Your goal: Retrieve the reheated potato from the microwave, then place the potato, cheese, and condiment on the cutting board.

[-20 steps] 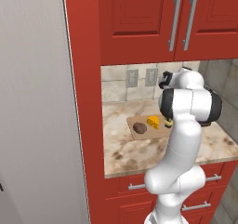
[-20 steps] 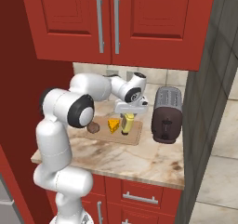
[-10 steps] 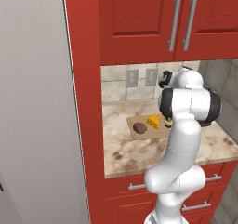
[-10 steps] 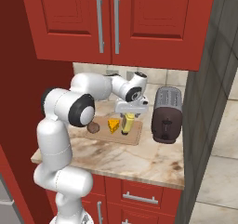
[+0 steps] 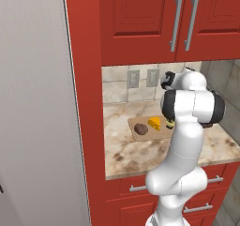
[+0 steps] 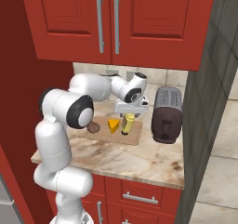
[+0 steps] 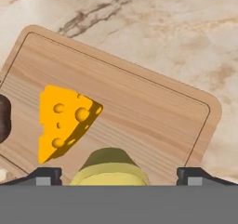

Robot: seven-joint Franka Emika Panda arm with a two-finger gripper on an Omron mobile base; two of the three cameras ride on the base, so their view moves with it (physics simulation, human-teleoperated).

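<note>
Flat light-brown wooden cutting board lies on beige marbled surface. On board: small brown rough potato at one end, yellow-orange holed cheese wedge beside it, yellow squeeze condiment bottle upright next to cheese. Hand hovers right above bottle, fingers spread wide either side of its yellow top end, released, grasping nothing. Dark red toaster stands just beside board.
</note>
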